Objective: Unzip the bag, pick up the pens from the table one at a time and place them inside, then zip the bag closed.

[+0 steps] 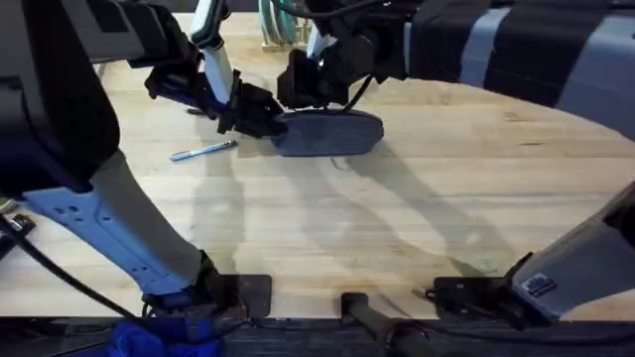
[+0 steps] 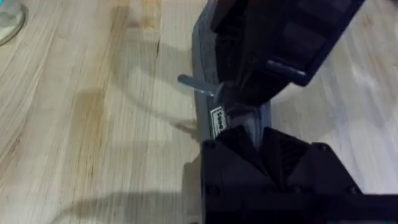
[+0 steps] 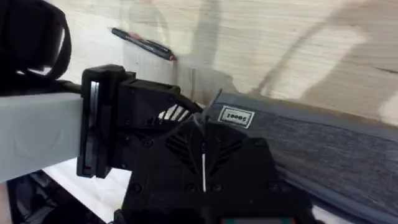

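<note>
The grey-blue bag lies on the far middle of the table. My left gripper is at the bag's left end, its fingers shut on the fabric beside a white label. From above, my right gripper comes down over the same end and is shut on the metal zipper pull, which sticks out sideways. I cannot tell whether the zip is open. A blue pen lies left of the bag. A dark pen lies on the wood beyond the left gripper.
A holder with teal items stands at the table's back edge behind the grippers. A round clear object sits off to one side. Bare wood stretches across the table's front and right.
</note>
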Robot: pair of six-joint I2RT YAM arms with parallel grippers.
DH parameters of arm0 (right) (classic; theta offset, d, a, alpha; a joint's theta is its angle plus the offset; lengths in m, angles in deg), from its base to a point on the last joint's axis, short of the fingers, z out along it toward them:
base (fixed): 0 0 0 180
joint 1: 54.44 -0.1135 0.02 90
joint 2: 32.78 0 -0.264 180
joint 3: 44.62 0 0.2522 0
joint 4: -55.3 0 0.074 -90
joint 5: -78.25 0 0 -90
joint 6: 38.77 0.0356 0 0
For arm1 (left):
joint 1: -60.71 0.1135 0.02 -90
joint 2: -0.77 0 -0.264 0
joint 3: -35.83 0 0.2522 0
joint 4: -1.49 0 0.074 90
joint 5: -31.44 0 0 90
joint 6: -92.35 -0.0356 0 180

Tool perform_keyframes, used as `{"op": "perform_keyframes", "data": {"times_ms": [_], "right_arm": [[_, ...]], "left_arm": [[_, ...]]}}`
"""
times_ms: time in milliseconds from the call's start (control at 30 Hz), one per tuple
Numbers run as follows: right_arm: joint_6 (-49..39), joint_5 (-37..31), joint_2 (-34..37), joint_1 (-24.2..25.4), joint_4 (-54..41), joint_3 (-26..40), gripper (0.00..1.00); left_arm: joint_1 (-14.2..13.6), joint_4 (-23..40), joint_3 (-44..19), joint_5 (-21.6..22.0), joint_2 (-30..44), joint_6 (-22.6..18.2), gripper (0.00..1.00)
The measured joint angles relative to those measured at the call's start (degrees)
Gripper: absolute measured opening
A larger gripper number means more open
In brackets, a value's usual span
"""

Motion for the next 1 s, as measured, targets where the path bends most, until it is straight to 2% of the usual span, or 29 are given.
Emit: {"op": "perform_keyframes", "data": {"times_ms": [1000], "right_arm": [[2.93, -0.02, 0.0, -0.92, 1.73, 0.0, 0.031]], "left_arm": [[0.0, 0.0, 0.0, 0.0, 0.0, 0.0, 0.042]]}}
